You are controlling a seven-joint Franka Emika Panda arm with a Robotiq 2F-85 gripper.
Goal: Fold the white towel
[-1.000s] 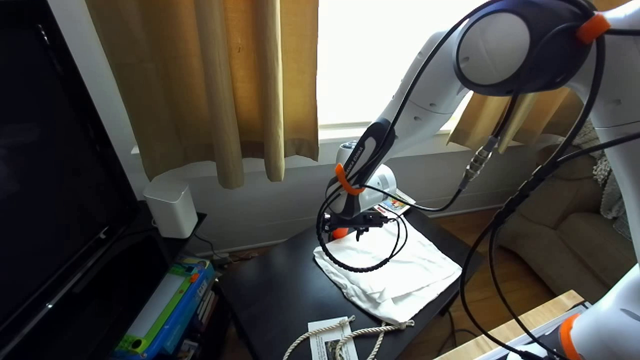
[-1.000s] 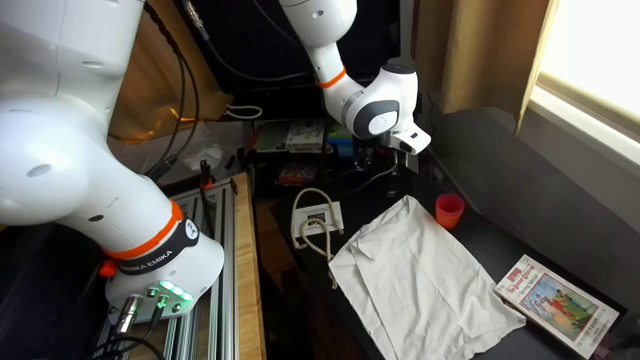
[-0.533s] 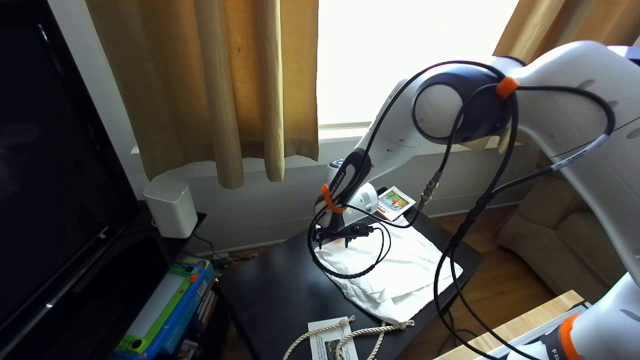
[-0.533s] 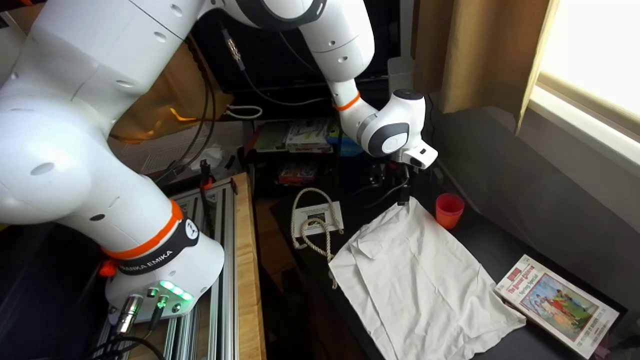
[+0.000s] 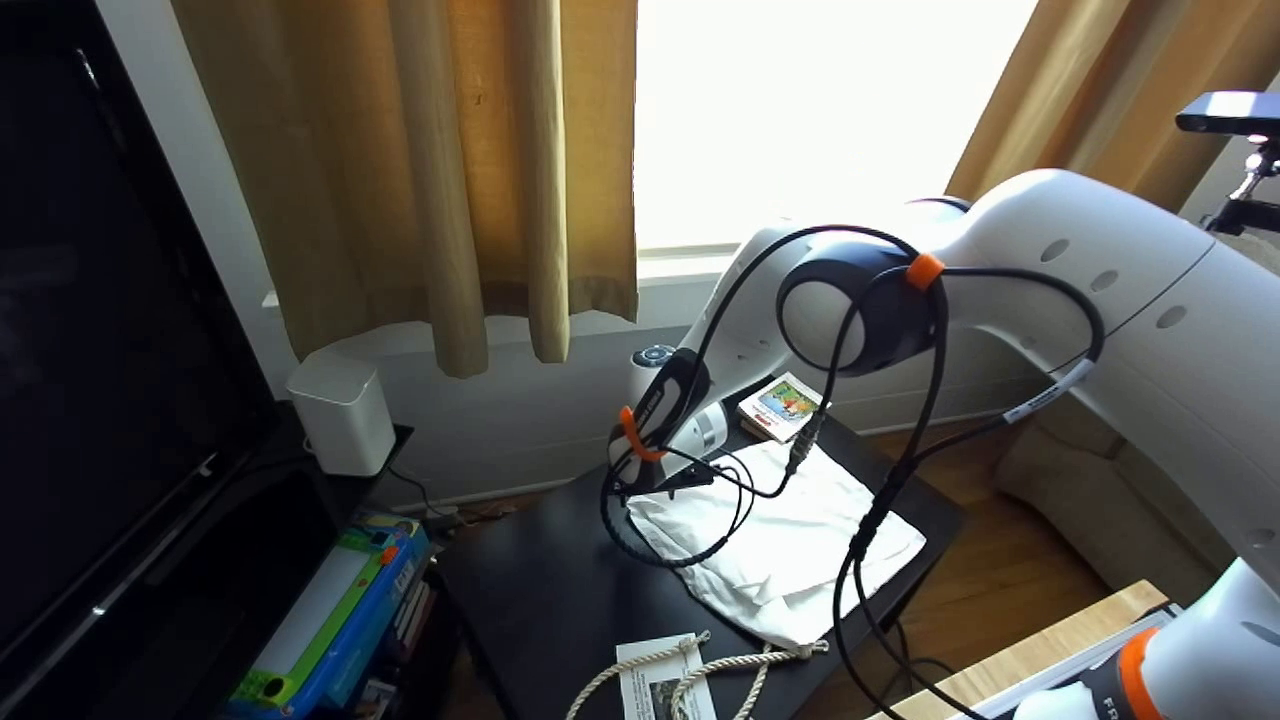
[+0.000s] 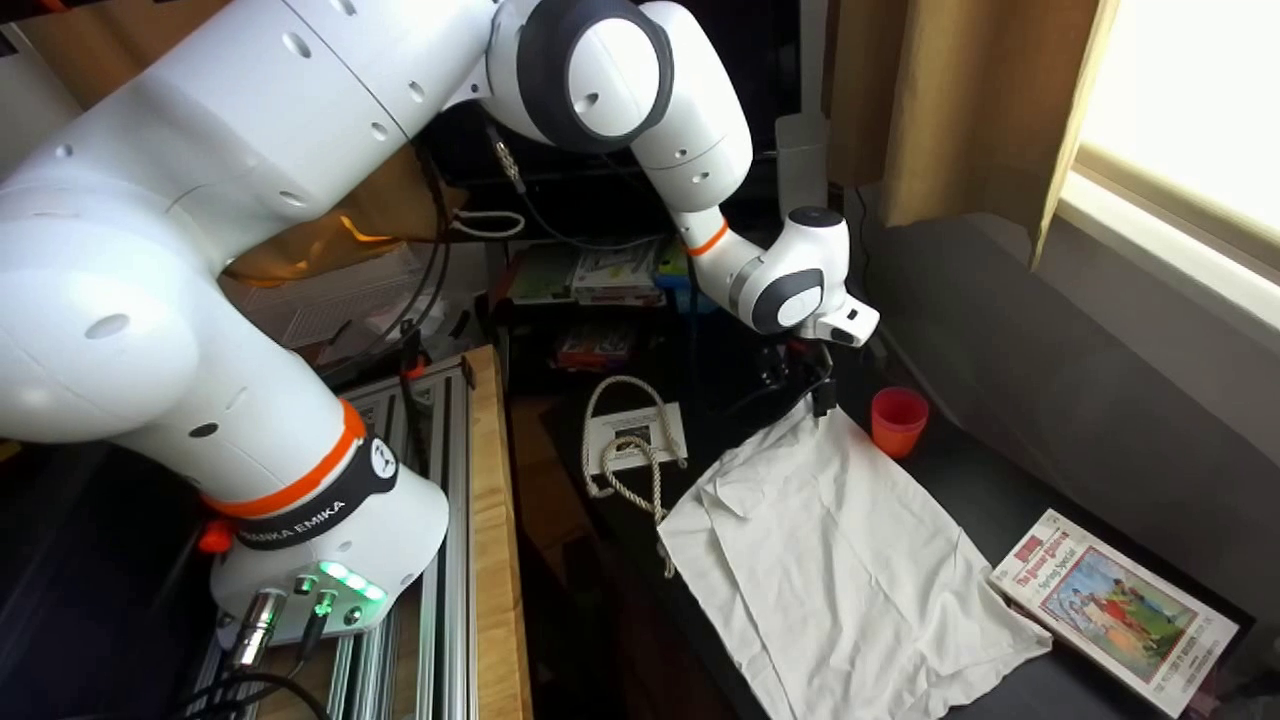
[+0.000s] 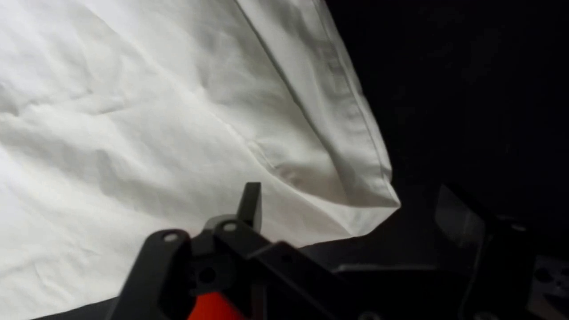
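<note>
Seemingly about to grasp, with gripper (image 7: pixel 352 202) spread wide astride 1 corner of white towel (image 7: pixel 169 142); next, pinch, fold inward.

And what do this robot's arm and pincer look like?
The arm is white with rounded segments, dark grey joint covers, orange rings and a black base band lettered FRANKA EMIKA, above green lights. Black cables run along it, held by orange straps. The pincer is black and two-fingered, with greyish pins.
</note>
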